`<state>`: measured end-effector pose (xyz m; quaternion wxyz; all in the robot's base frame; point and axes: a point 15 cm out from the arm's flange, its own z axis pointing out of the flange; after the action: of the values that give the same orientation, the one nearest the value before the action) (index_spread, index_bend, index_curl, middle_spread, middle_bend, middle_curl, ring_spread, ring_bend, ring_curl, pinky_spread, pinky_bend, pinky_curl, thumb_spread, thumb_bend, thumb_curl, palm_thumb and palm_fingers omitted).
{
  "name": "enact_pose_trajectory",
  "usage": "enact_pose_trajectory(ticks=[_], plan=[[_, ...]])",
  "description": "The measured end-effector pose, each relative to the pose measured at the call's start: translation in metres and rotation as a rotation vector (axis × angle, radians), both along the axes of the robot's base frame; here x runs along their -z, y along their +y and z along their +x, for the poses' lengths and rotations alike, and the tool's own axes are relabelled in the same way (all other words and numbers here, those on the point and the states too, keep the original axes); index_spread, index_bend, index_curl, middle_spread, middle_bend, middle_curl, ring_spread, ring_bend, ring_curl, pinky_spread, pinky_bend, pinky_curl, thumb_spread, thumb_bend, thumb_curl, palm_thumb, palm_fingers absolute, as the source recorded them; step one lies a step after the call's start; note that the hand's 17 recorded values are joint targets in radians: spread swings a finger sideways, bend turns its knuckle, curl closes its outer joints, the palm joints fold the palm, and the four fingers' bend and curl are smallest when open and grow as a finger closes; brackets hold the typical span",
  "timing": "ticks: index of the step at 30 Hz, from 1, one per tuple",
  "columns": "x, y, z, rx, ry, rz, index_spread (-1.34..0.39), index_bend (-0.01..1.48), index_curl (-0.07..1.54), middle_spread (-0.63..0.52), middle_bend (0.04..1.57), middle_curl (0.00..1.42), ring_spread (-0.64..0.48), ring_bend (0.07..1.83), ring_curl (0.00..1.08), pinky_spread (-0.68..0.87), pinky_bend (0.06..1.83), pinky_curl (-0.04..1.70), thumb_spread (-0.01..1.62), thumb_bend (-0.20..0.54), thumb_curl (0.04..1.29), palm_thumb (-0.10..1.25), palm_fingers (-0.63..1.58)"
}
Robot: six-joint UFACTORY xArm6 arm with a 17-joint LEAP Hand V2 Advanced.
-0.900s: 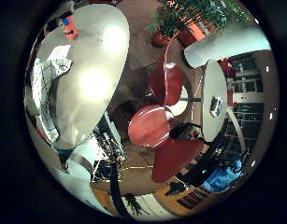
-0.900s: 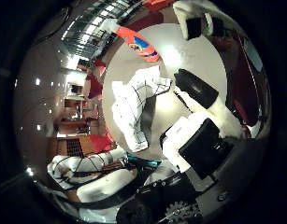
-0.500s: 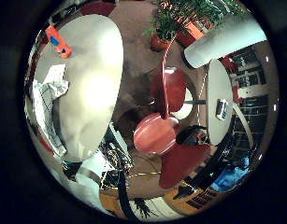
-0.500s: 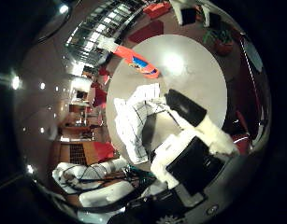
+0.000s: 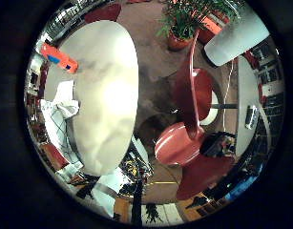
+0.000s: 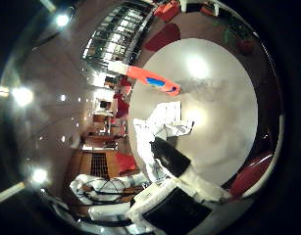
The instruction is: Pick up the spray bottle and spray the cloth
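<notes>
An orange spray bottle (image 6: 152, 79) with a pale head is on the round grey table (image 6: 214, 103), near its edge. A crumpled white cloth (image 6: 158, 131) lies on the same table, a short way from the bottle. My right hand (image 6: 184, 171) is above the table. One black-and-white finger reaches out straight beside the cloth and holds nothing. The right little finger side palm view shows the bottle (image 5: 58, 57) and the cloth (image 5: 62, 105) small, along the table's edge (image 5: 108, 86), with no finger in sight.
Red chairs (image 5: 189, 95) (image 5: 179, 145) stand on the floor beside the table. A potted plant (image 5: 181, 19) and a white pillar (image 5: 237, 38) are farther off. Another red chair (image 6: 250, 176) is at the table's other side.
Both views have swung and the table looks a little nearer, so my hand has moved. Less of the fingers shows now. The bottle and cloth lie where they were.
</notes>
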<state>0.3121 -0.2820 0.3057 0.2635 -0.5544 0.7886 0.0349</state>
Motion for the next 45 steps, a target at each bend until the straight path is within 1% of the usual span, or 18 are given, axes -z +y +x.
enact_pose_trajectory(ticks=[6,10,16,20,24,30,35,45], plan=[[0.013,0.004,0.019,0.007,-0.054,0.090,-0.21,0.14,0.27,0.16,0.26,0.36,0.22,0.42,0.27,0.42,0.42,0.47,1.04,-0.030,0.28,0.45,0.08],[0.021,0.009,0.025,0.006,-0.061,0.125,-0.20,0.14,0.26,0.18,0.25,0.35,0.23,0.41,0.26,0.42,0.43,0.44,1.02,-0.030,0.28,0.42,0.05],[0.017,0.024,0.047,-0.005,-0.121,0.172,-0.19,0.14,0.24,0.20,0.24,0.34,0.24,0.39,0.25,0.42,0.45,0.40,0.99,-0.032,0.28,0.38,0.01],[0.013,0.037,0.062,0.004,-0.179,0.224,-0.19,0.15,0.25,0.21,0.24,0.34,0.25,0.37,0.25,0.41,0.44,0.37,0.98,-0.026,0.28,0.38,0.00],[0.019,0.052,0.070,0.032,-0.223,0.297,-0.18,0.15,0.25,0.22,0.24,0.33,0.25,0.34,0.24,0.41,0.44,0.35,0.97,-0.028,0.29,0.39,0.00],[0.026,0.075,0.080,0.027,-0.241,0.358,-0.19,0.14,0.24,0.23,0.19,0.31,0.27,0.31,0.24,0.42,0.43,0.34,0.91,-0.036,0.29,0.33,-0.04],[0.028,0.090,0.090,0.042,-0.297,0.422,-0.19,0.14,0.24,0.24,0.19,0.30,0.27,0.30,0.25,0.42,0.43,0.33,0.89,-0.032,0.29,0.33,-0.03],[0.024,0.104,0.120,0.026,-0.362,0.398,-0.17,0.15,0.25,0.26,0.19,0.30,0.28,0.32,0.26,0.42,0.44,0.32,0.89,-0.032,0.30,0.35,0.00]])
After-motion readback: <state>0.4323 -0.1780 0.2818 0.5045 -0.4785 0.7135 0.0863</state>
